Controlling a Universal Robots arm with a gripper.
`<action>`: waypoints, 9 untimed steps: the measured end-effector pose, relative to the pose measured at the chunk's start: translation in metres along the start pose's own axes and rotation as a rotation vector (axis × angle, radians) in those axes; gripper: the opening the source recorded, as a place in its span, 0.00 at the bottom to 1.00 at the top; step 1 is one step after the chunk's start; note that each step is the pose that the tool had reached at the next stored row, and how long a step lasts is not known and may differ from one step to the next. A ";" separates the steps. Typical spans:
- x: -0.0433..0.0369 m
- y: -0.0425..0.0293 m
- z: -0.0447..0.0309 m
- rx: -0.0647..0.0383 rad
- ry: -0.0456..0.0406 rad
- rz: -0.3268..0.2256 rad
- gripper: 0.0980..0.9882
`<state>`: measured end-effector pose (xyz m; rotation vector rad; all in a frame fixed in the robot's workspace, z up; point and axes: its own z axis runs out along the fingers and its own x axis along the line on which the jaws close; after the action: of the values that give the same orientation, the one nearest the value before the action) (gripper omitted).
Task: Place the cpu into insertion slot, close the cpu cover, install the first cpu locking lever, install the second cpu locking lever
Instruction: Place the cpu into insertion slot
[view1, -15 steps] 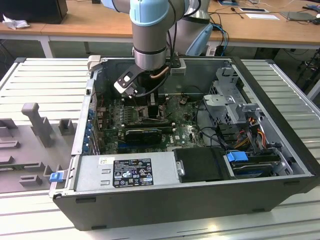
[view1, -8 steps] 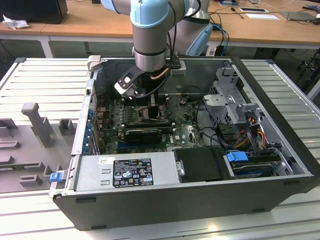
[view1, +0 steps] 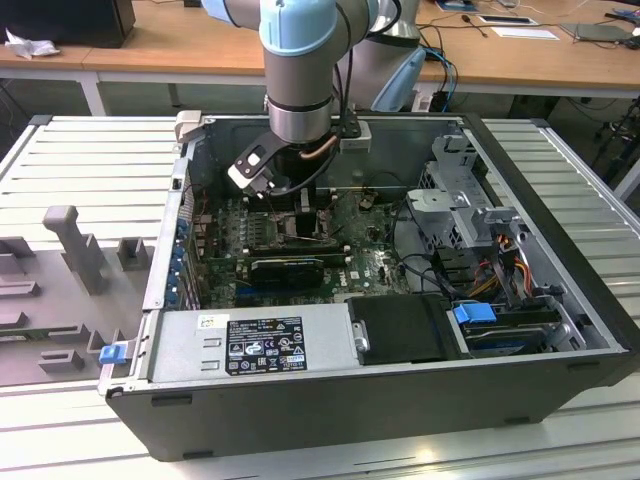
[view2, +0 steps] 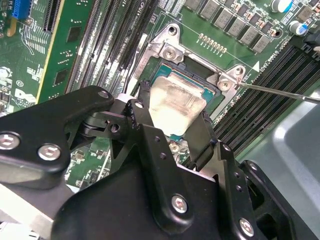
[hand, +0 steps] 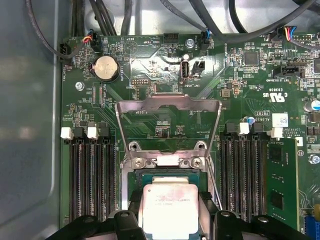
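Observation:
The cpu (hand: 170, 210), a flat square chip with a pale silver top, sits low over the insertion slot (hand: 165, 161), whose silvery rim shows around it. In both wrist views my gripper (hand: 169, 200) has a black finger against each side of the chip and is shut on it. The second wrist view shows the cpu (view2: 172, 100) between the fingers (view2: 142, 107), at the insertion slot (view2: 167, 42). Whether the chip is fully seated I cannot tell. The cpu cover (hand: 167, 102), a thin silvery frame, stands swung open beyond the slot. In the exterior view my gripper (view1: 290, 205) reaches down onto the motherboard.
Long black memory slots (hand: 90, 170) flank the socket on both sides, with a green memory card (hand: 282, 180) in one. A thin metal lever rod (view2: 280, 92) sticks out beside the socket. Cables (hand: 150, 15) hang past the board's far edge. The open computer case (view1: 560, 330) walls in the work area.

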<state>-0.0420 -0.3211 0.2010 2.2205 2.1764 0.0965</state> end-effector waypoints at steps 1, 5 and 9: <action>0.0000 0.0000 0.0005 0.000 -0.0002 0.000 0.48; 0.0000 0.0000 0.0009 0.000 -0.0001 0.000 0.48; 0.0001 0.0000 0.0012 -0.001 0.0006 0.000 0.50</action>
<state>-0.0419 -0.3209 0.1998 2.2205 2.1764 0.0978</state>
